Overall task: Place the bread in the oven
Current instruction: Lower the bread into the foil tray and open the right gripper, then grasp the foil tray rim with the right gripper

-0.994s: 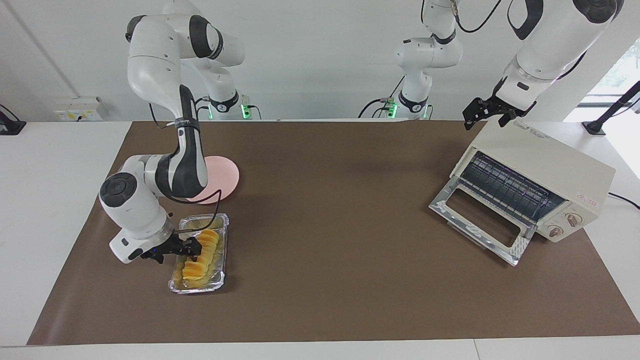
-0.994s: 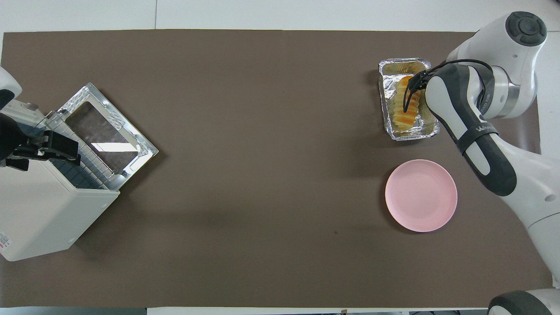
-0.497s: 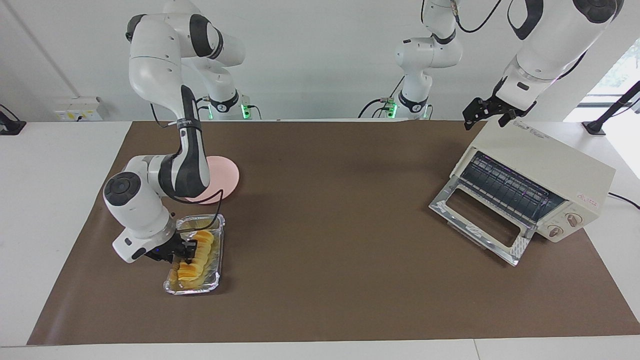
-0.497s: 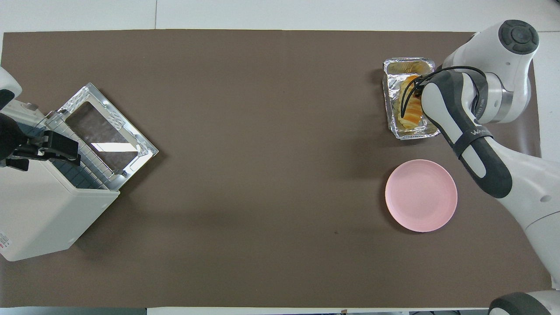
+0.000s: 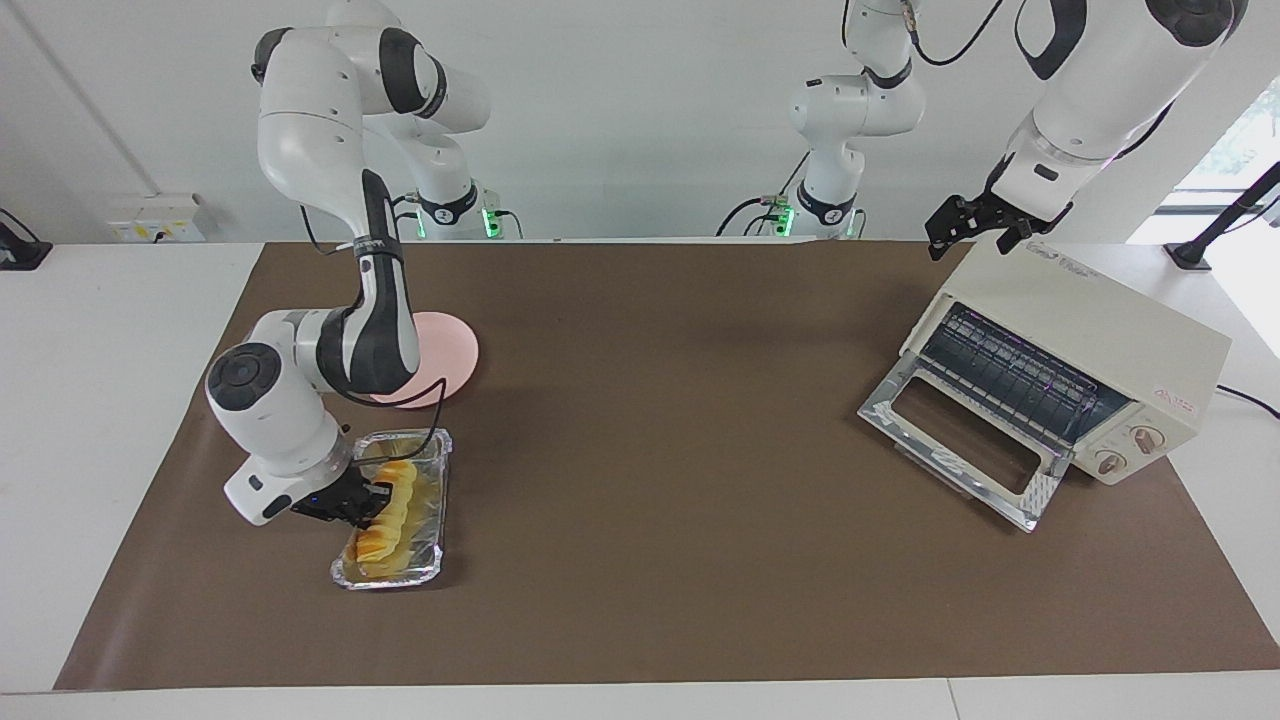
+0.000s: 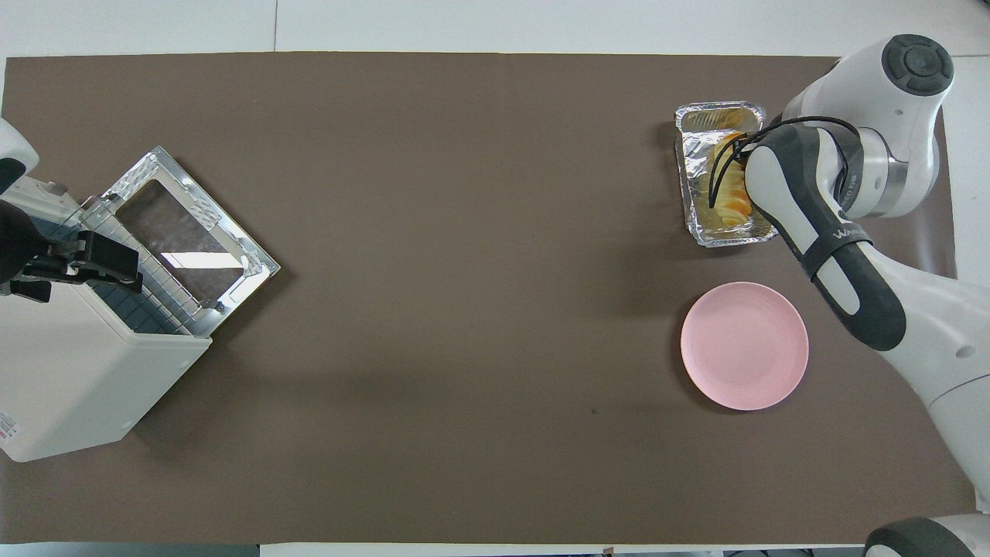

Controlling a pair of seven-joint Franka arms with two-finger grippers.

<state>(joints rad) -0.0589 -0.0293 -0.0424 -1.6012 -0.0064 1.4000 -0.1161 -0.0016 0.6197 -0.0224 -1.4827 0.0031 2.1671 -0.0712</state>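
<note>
A: Facing view: right gripper (image 5: 372, 497) closing on the bread (image 5: 385, 520) inside the foil tray (image 5: 432, 492), lying near the tabletop's corner at the right arm's end, farthest from the robots.

B: Left gripper (image 5: 978, 228) hanging over the oven (image 5: 1090, 330), door dropped open, at the left arm's edge; fingers parted, holding nothing.

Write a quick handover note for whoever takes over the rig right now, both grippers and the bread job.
Right gripper: down at the bread in the foil tray; grasp not confirmed.
Left gripper: waiting over the oven.
Oven door is open, rack bare. Pink plate sits nearer the robots than the tray.
Done: door opened. Left: lift the bread, carry it to the oven, set it on the rack.
</note>
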